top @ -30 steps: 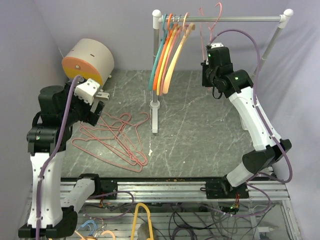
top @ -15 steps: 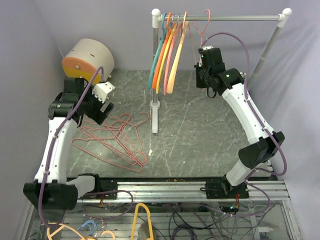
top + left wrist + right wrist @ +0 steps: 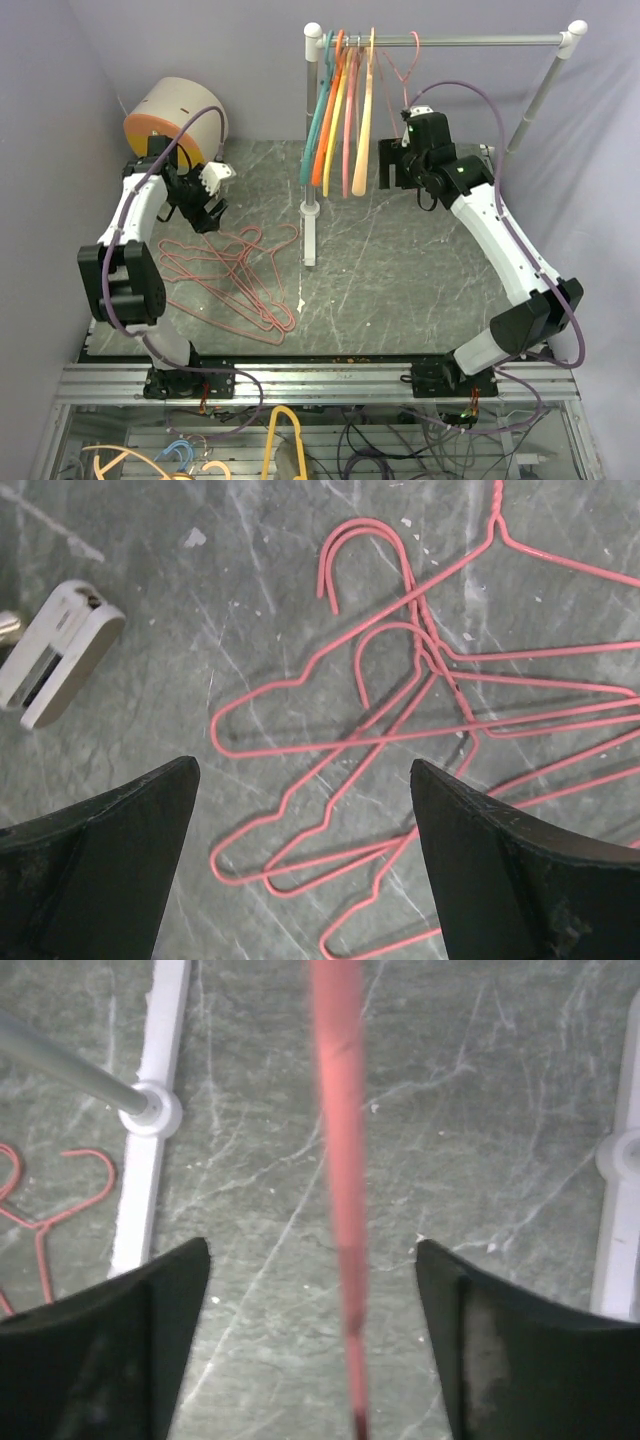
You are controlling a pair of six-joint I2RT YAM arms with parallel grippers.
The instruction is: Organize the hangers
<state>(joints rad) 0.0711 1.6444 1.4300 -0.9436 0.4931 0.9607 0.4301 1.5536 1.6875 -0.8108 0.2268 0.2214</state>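
- Pink wire hangers [image 3: 235, 280] lie heaped on the counter [image 3: 420, 270], left of the rail [image 3: 480, 39]; left jaws gape wide above them.
- Plastic hangers [image 3: 335, 110] hang from the rail.
- Right jaws stand apart around one hanging pink wire hanger [image 3: 335, 1110].

Thin pink wire hangers [image 3: 421, 610], glossy smooth plastic hangers [image 3: 340, 110], matt veined tabletop [image 3: 400, 260], probably brushed-metal rail [image 3: 480, 39]
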